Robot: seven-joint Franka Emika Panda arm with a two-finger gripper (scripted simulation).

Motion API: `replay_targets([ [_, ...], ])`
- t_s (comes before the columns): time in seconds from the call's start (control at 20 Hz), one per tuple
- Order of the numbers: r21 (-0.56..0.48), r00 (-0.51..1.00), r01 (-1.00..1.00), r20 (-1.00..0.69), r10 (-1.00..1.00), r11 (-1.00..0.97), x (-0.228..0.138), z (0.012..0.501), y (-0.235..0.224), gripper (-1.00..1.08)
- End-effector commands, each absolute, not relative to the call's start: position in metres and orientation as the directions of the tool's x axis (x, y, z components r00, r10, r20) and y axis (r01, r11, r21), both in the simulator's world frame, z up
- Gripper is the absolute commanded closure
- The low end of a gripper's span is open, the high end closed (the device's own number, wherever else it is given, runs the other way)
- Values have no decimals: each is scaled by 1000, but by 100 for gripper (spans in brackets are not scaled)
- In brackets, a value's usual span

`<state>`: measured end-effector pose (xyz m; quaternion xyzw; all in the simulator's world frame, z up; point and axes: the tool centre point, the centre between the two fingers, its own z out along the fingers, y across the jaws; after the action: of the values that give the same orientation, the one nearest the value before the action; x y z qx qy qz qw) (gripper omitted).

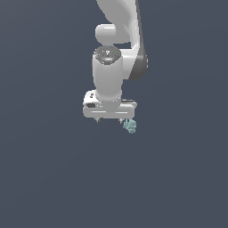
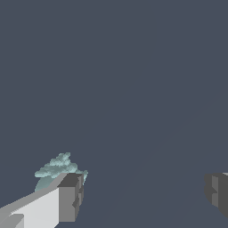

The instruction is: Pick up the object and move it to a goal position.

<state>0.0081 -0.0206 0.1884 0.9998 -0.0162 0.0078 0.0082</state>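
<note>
gripper (image 1: 110, 120) spread wide | object (image 1: 130, 127) outside one finger (image 2: 70, 197), perhaps touching

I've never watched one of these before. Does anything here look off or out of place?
One thing: the gripper is open, yet the pale teal clump is not between its fingers. The wrist view shows the clump behind one finger, outside the wide gap, so closing now would probably miss it.

Flat, even light falls on a dim slate-grey ground, with no glare and no cast shadows. The white arm (image 1: 108, 82) is brightest up top, shading grey underneath. Both views are sharp but coarsely rendered, with jagged edges.
</note>
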Motion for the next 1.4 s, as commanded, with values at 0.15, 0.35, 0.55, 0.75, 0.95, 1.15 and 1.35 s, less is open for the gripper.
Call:
replay_targets([
  [0.15, 11, 999, -34, 18, -33, -999, 9, 187, -19, -92],
  [0.35, -9, 999, -41, 24, -41, -999, 12, 185, -15, -92],
  [0.55, -13, 999, -47, 25, -47, -999, 13, 184, -15, -92],
  [0.75, -11, 999, -26, 24, -27, -1000, 12, 182, -13, -92],
  [0.95, -8, 999, 25, 22, 24, -1000, 8, 176, -5, -92],
  [1.15, -4, 994, 106, 19, 106, -994, 2, 167, 6, -92],
  [1.35, 0, 976, 217, 15, 217, -976, -6, 155, 22, -92],
])
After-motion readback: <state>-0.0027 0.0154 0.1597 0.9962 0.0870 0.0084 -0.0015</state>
